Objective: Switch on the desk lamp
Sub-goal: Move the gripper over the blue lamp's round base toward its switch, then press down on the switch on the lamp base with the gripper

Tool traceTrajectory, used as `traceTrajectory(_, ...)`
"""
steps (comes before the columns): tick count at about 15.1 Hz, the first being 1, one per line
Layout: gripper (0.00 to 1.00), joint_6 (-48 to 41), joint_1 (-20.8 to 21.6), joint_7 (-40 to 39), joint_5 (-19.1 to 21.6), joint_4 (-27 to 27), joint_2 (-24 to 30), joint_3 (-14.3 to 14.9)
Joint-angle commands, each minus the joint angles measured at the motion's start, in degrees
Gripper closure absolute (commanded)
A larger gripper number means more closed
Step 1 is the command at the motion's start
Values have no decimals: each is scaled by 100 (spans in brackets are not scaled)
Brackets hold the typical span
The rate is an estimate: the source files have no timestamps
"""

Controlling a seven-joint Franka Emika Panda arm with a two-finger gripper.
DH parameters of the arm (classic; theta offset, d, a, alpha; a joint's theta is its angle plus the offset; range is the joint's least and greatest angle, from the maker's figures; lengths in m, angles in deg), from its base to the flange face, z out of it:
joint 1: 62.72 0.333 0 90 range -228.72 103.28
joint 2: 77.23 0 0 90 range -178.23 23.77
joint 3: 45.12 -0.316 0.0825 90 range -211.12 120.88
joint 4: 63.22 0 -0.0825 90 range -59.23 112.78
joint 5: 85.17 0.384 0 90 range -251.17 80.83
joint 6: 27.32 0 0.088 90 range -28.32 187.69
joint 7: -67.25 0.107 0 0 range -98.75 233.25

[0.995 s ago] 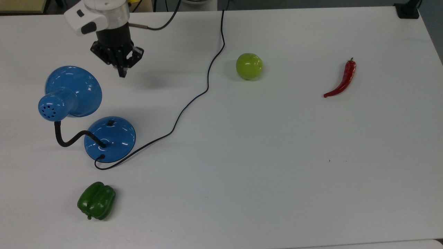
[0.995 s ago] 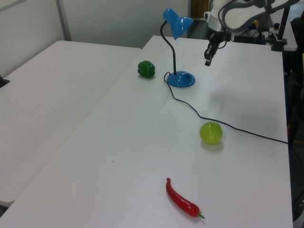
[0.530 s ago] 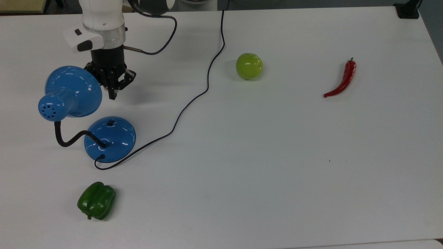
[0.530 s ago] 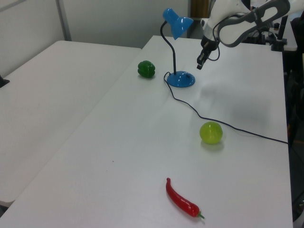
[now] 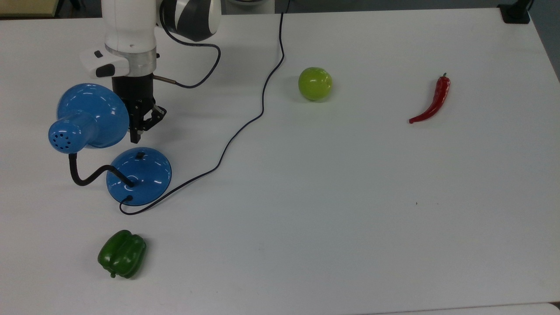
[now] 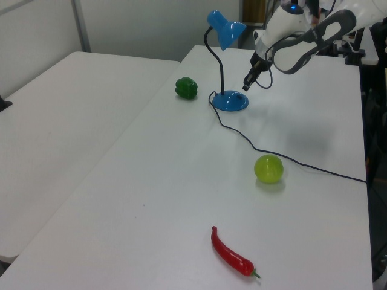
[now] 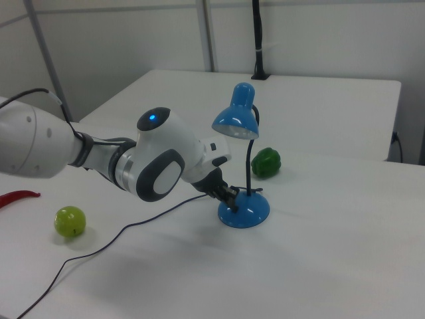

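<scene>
The desk lamp (image 5: 109, 144) stands on the white table (image 5: 350, 197), near the top view's left side. Its blue shade (image 5: 89, 116) sits high on a bent black neck (image 5: 87, 177). Its round blue base (image 5: 140, 175) rests flat on the table, with a small black switch (image 5: 140, 155) on top. A thin black cord (image 5: 245, 127) runs from the base across the table toward the far edge.

The gripper (image 5: 136, 135) hangs just above the base, close to the switch and right beside the shade. Its two fingers look pressed close together, and they hold nothing. In the left view the gripper (image 6: 247, 84) points down at the base from the left view's right.

A green bell pepper (image 5: 122, 253) lies near the lamp. A green apple (image 5: 315, 83) sits near the table's edge at the top of the top view. A red chili pepper (image 5: 433, 100) lies well apart, toward the top view's right.
</scene>
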Motion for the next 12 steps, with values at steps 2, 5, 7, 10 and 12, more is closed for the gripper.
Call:
traceTrajectory(2,100,153,-62,-29,132,-396,-414,39)
traceTrajectory(5,100,180,-80,-29,140,-537,-573,39)
traceTrajectory(7,100,180,-88,-29,149,-555,-591,39)
traceTrajectory(10,100,180,-80,-29,219,-555,-600,21)
traceTrajectory(12,100,180,-71,-20,220,-555,-582,-5)
